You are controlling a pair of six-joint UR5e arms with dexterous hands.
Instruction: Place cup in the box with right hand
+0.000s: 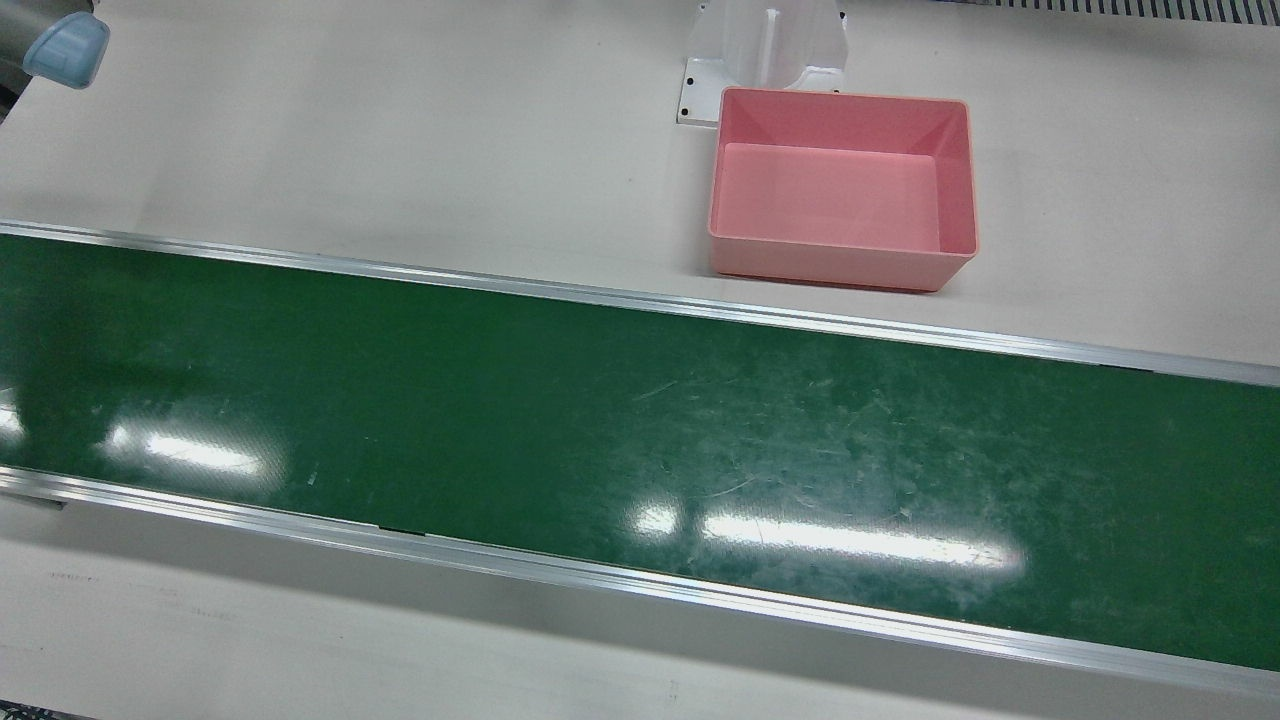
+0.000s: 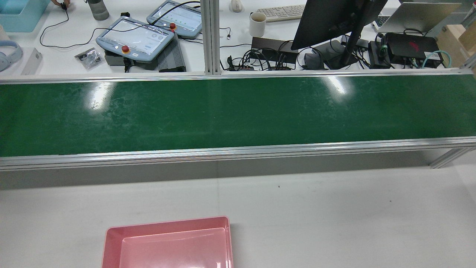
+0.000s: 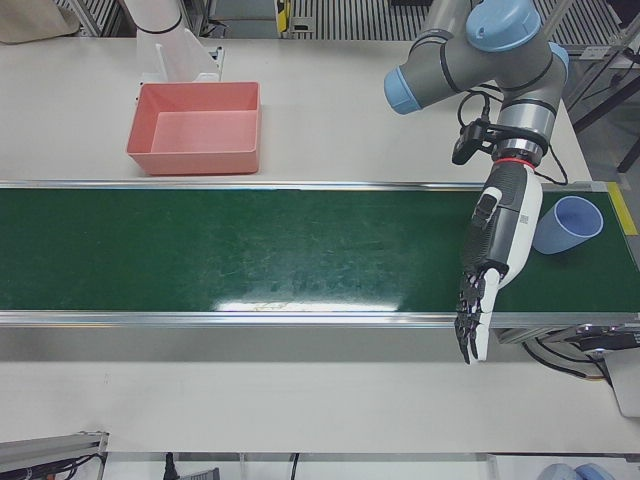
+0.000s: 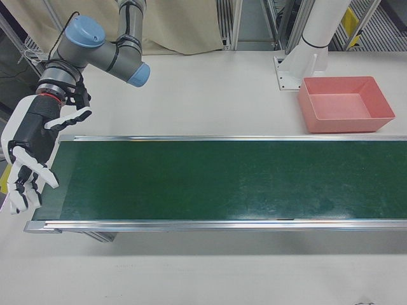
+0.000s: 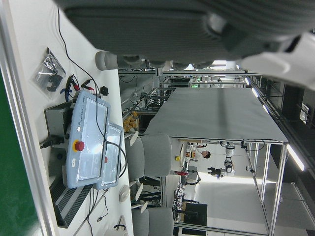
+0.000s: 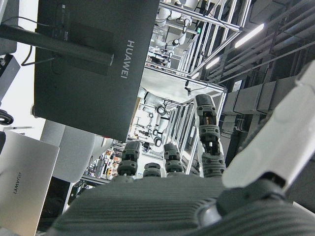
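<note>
Broadly, the scene is being filled by a white table [image 1: 400, 130], and a long green conveyor belt [image 3: 250, 250] is being carried across it between silver rails.

Each end of the belt is being overhung by one arm. The right arm [image 4: 95, 47] is being seen in the right-front view and the left arm [image 3: 480, 50] in the left-front view.

A pink box [image 4: 346, 103] is being shown empty on the table on the robot's side of the belt. It is being kept well apart from the right hand [image 4: 28, 159], far along the belt from it and beyond the rail, near a white pedestal [image 4: 311, 44].

The right hand is being held over its end of the belt with the fingers spread wide apart. Nothing is being gripped by it.

The left hand [image 3: 490, 270] is being held over the opposite end, with its fingers stretched out nearly straight towards the operators' rail. Nothing is being gripped by it either.

A light blue cup [image 3: 567, 225] is being shown upright on the belt just beside the left hand, on its outer side. The whole belt length is being left between it and the right hand.
</note>
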